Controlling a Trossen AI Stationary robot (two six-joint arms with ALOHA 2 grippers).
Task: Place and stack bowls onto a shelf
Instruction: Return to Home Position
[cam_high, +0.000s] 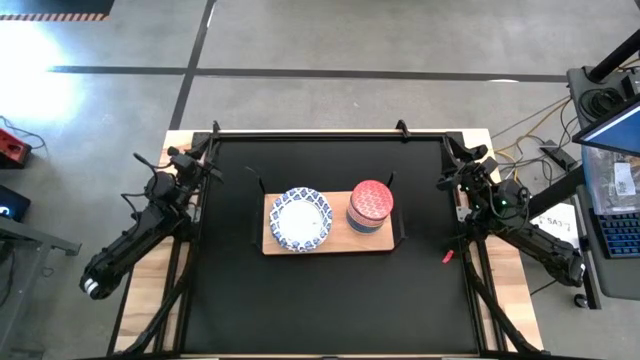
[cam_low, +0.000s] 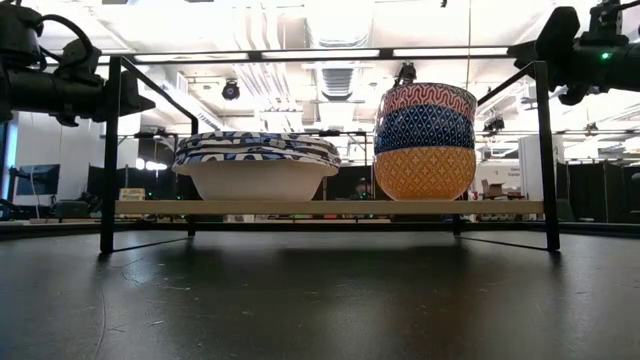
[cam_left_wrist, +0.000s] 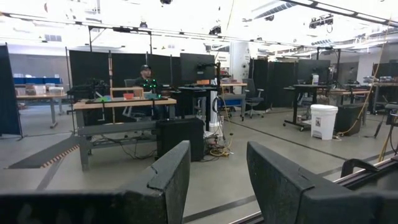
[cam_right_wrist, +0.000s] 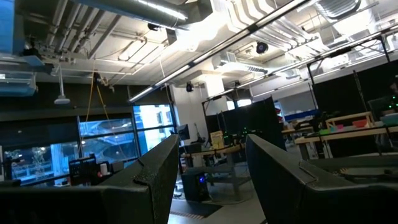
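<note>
The wooden shelf (cam_high: 335, 243) stands mid-table on thin black supports. On its left half rests a stack of wide blue-and-white patterned bowls (cam_high: 301, 219) (cam_low: 257, 165). On its right half stands a stack of small bowls (cam_high: 370, 206): orange at the bottom (cam_low: 424, 172), blue in the middle, speckled red on top (cam_low: 427, 99). My left gripper (cam_high: 212, 172) (cam_left_wrist: 219, 171) is open at the table's far left edge. My right gripper (cam_high: 442, 183) (cam_right_wrist: 211, 168) is open at the far right edge. Both are well clear of the shelf.
The black tabletop (cam_high: 330, 300) spreads bare around the shelf. A small red object (cam_high: 448, 257) lies near the table's right edge. A black frame rail (cam_high: 330, 134) runs along the far edge. A person sits at a desk (cam_left_wrist: 146, 78) in the room beyond.
</note>
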